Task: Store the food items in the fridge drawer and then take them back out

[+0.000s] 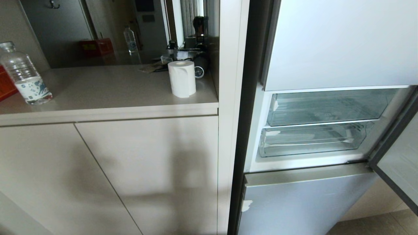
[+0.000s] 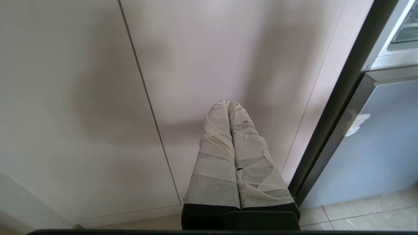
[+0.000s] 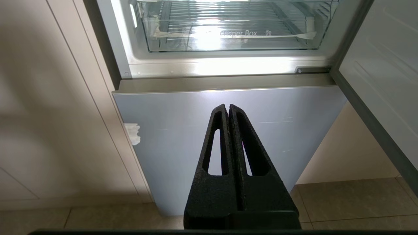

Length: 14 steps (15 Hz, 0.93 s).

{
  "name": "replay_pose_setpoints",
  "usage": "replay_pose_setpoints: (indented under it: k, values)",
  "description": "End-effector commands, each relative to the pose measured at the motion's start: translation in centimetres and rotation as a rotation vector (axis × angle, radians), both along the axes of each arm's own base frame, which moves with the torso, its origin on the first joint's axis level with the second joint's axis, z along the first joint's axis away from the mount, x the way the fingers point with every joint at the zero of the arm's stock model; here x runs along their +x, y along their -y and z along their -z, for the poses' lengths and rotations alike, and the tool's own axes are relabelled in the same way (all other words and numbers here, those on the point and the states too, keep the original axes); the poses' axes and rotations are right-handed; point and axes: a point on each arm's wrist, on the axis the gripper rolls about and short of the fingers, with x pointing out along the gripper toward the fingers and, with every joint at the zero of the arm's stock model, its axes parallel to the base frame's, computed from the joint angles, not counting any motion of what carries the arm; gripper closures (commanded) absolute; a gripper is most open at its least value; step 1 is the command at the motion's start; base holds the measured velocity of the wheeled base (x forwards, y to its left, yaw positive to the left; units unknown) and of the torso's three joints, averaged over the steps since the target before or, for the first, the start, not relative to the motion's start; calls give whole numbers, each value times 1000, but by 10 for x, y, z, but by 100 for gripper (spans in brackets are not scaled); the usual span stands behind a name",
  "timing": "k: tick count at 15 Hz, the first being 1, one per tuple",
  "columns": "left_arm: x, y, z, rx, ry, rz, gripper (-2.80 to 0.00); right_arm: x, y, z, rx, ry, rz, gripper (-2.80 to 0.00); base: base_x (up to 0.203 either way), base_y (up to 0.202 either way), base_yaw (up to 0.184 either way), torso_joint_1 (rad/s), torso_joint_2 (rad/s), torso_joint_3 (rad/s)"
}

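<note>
**Both jaws pressed shut, fridge middle door open**

Jaws on both sides are pressed together and hold nothing: the left gripper (image 2: 228, 103), its fingers wrapped in pale tape, hangs low before the beige cabinet door (image 2: 81, 98), and the black right gripper (image 3: 227, 107) hangs before the glossy pale blue lower door panel (image 3: 228, 130) of the tall fridge (image 1: 326, 42). Neither gripper shows in the head view.

A white tape scrap (image 3: 133, 133) sticks to that panel's edge. Above it, at the middle right of the head view, the fridge's middle door (image 1: 401, 163) stands swung open. Inside sits the wide, deep clear-plastic fridge drawer (image 1: 310, 140) with a ribbed bottom, pushed in, under a shallower clear drawer (image 1: 326, 107). No food can be made out in either.

Farther off, at the upper left, the beige countertop (image 1: 107, 88) carries a white paper roll (image 1: 182, 78) and a clear water bottle (image 1: 24, 75).
</note>
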Motion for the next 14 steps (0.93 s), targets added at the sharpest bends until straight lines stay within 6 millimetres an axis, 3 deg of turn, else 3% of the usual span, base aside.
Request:
replay_pose_setpoints:
  k: [1, 14]
  values:
    - [0, 0, 0, 0, 0, -1, 0, 0, 0, 0, 0, 0, 1, 0, 0, 0, 0, 0, 0, 0]
    - [0, 0, 0, 0, 0, -1, 0, 0, 0, -1, -24, 6, 1, 0, 0, 0, 0, 0, 0, 0]
